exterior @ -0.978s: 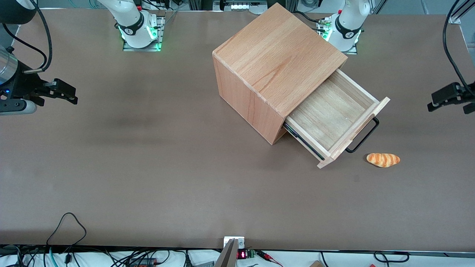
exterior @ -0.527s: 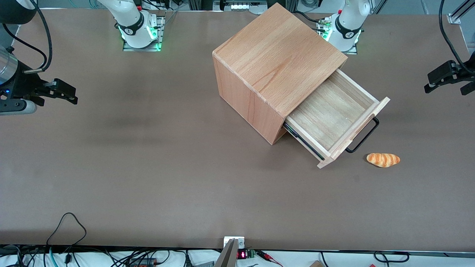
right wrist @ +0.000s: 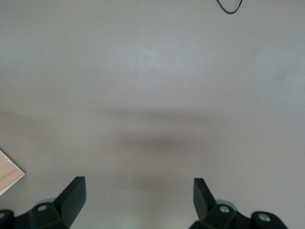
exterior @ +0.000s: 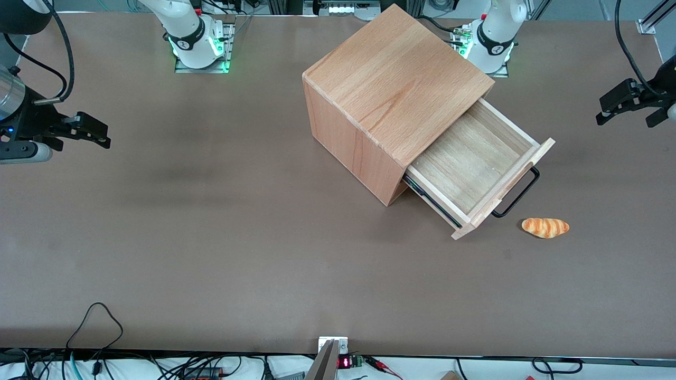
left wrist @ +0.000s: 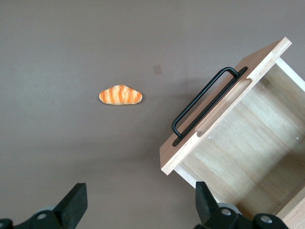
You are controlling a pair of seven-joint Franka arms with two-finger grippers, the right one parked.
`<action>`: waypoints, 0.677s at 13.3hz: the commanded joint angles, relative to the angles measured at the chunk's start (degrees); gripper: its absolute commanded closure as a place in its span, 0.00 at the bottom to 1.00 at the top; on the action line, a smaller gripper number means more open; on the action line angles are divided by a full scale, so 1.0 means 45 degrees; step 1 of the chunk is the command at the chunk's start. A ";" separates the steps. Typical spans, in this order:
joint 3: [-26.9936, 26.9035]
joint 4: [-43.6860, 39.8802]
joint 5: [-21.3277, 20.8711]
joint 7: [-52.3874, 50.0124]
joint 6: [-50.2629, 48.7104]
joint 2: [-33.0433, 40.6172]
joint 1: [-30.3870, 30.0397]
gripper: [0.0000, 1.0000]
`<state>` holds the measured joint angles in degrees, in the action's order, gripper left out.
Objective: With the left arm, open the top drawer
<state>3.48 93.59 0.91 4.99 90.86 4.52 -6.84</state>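
Standing pulled well out of its casing point(exterior: 380, 100), the top drawer point(exterior: 472, 163) shows its pale, bare inside, so the opening looks done. Its black handle point(exterior: 517, 192) juts free, with nothing gripping it. The gripper point(exterior: 626, 103) of the left arm hangs well apart from the drawer, toward the working arm's end of the table point(exterior: 211, 237), fingers point(left wrist: 74, 202) spread wide and holding nothing, apparently clear after release. A bread roll point(exterior: 545, 227) lies near the drawer front.
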 commanded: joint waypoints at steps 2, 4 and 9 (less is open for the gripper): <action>-0.0090 0.0043 -0.0124 0.0416 -0.0307 0.0303 -0.0218 0.00; -0.0012 -0.0054 -0.0124 0.0396 -0.0289 0.0265 -0.0219 0.00; 0.0027 -0.2338 -0.0124 0.0220 -0.0288 -0.1512 -0.0043 0.00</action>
<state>3.23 88.65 0.91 5.70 90.47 1.48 -7.34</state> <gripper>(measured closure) 0.000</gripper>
